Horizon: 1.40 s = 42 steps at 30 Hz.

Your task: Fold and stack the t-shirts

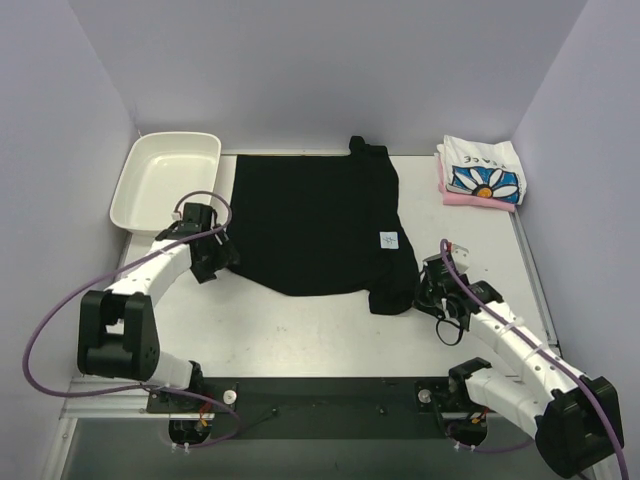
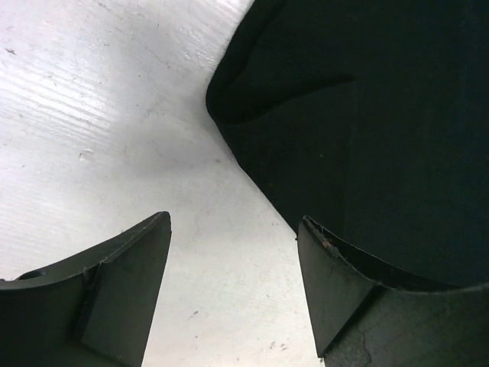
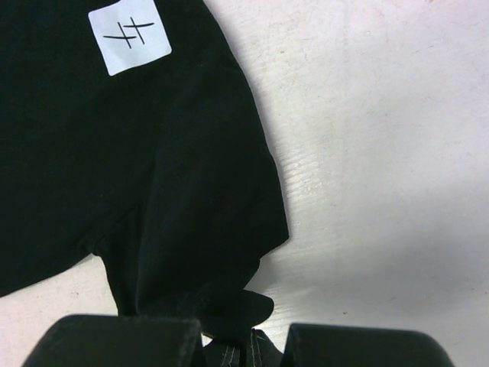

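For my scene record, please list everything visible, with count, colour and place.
table: one, white, under everything
black t-shirt: one, black, spread on the table's middle
tag: one, white, on the black t-shirt
daisy t-shirt: one, white and blue, folded, far right corner
pink t-shirt: one, pink, under the daisy t-shirt
tray: one, white, far left corner
left gripper: one, black, open, at black t-shirt's left edge
right gripper: one, black, shut on black t-shirt's near right corner

Letters "ACE" on daisy-print t-shirt (image 1: 484,172); pen-drawn crossed strokes on white tag (image 3: 128,34) of black t-shirt (image 1: 310,215)

Robot lab booth (plain walls (image 1: 330,60), white table (image 1: 300,330))
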Available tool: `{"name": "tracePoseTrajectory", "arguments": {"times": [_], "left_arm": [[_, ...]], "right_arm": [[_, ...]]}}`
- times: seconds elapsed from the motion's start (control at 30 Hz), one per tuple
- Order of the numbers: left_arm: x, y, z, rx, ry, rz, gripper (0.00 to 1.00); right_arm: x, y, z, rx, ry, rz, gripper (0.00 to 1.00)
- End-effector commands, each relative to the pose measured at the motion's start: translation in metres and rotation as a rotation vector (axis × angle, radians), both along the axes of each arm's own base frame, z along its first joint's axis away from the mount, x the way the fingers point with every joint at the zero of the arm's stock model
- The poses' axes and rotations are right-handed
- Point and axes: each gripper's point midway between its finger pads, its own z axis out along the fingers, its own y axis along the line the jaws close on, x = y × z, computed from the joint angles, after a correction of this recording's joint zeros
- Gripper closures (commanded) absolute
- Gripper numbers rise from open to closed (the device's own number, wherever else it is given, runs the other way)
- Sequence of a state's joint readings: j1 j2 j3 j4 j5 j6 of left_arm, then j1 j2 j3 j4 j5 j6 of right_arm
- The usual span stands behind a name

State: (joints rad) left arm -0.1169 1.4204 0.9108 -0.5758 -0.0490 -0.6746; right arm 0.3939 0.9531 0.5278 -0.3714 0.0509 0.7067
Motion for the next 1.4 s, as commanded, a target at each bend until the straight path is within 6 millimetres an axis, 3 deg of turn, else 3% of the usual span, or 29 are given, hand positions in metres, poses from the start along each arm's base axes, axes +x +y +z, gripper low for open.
{"name": "tracePoseTrajectory", "arguments": {"times": [0.0, 0.23, 0.37, 0.57, 0.7, 0.97, 1.07, 1.37], "left_arm": [[0.029, -0.003, -0.003, -0.028, -0.036, 0.059, 0.24], [0.062, -0.022, 0.003, -0.075, -0.032, 0.027, 0.24], [0.081, -0.042, 0.007, -0.08, -0.036, -0.011, 0.24], [0.103, -0.06, -0.01, -0.077, 0.012, -0.032, 0.24], [0.104, -0.064, -0.025, -0.038, 0.067, -0.035, 0.27], [0.104, -0.061, -0.02, 0.025, 0.098, -0.052, 0.36], [0.098, -0.057, -0.018, 0.049, 0.116, -0.062, 0.44], [0.085, -0.049, -0.02, 0.091, 0.154, -0.07, 0.44]], "right_arm": [[-0.001, 0.004, 0.009, 0.013, -0.019, 0.023, 1.0], [-0.004, 0.004, 0.004, 0.019, -0.021, 0.031, 1.0], [-0.005, 0.006, 0.001, 0.028, -0.016, 0.036, 1.0], [-0.006, 0.006, 0.001, 0.03, -0.02, 0.039, 1.0], [-0.008, 0.006, -0.001, 0.028, -0.016, 0.038, 1.0], [-0.01, 0.006, -0.006, 0.032, -0.008, 0.038, 1.0], [-0.009, 0.007, -0.007, 0.036, -0.008, 0.038, 1.0], [-0.009, 0.01, -0.011, 0.052, -0.015, 0.036, 1.0]]}}
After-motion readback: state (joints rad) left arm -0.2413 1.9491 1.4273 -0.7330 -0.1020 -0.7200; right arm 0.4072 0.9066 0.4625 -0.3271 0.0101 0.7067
